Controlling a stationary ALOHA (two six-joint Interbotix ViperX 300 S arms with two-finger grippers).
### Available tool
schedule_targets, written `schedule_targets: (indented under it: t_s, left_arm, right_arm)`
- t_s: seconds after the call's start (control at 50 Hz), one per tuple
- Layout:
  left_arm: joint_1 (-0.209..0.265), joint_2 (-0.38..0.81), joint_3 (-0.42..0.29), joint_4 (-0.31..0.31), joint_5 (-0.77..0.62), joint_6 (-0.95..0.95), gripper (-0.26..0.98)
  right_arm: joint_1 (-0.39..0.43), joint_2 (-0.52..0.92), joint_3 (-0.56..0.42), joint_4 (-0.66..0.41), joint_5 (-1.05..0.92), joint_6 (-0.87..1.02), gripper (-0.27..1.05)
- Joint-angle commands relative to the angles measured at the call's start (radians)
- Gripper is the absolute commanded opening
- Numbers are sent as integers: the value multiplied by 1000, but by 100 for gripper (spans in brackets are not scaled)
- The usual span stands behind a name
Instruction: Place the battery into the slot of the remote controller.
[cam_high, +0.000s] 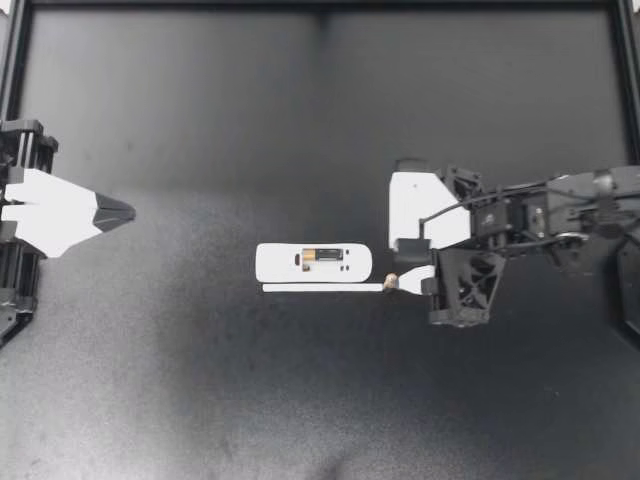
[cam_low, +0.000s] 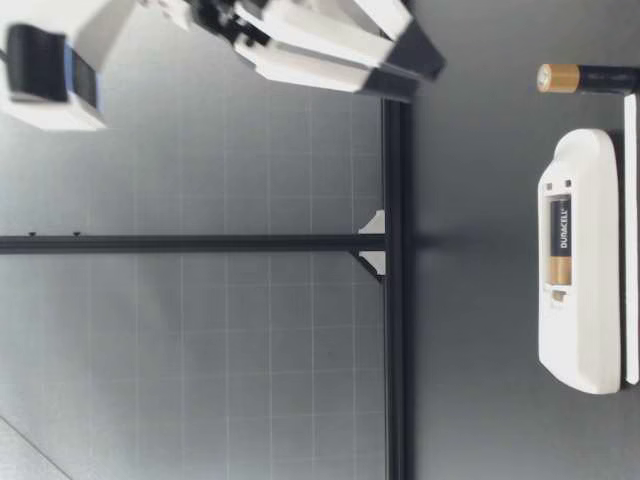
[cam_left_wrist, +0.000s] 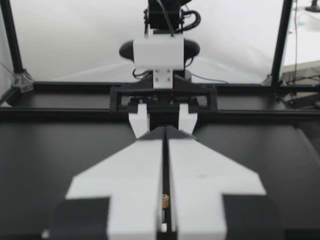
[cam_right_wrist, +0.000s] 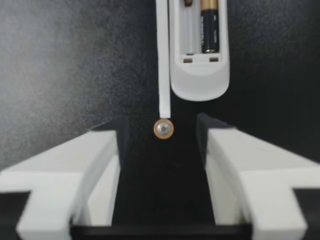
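Battery (cam_high: 392, 283) stands on end, gold cap up, just right of the remote (cam_high: 315, 262), at the right tip of the white strip (cam_high: 320, 288); long axis vertical. Right gripper (cam_high: 408, 263) hangs above it, fingers wide, battery centred ahead between them, untouched. Left gripper (cam_high: 115, 210) sits far left, fingers pressed together, well apart, so the right arm is nearer. One seated cell (cam_high: 322, 255) fills a bay; the strip-side bay is empty. Likely next: straight descent, grasp, then tip the battery flat.
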Motion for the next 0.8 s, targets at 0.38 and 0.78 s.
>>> schedule_targets:
  t_s: [0.38, 0.78]
  left_arm:
    - [2, 11, -12, 0, -9, 0, -18]
    - [2, 11, -11, -2, -5, 2, -18]
  right_arm:
    - [-6, 126, -46, -3, 12, -5, 52]
    - [-6, 184, -60, -3, 12, -2, 51]
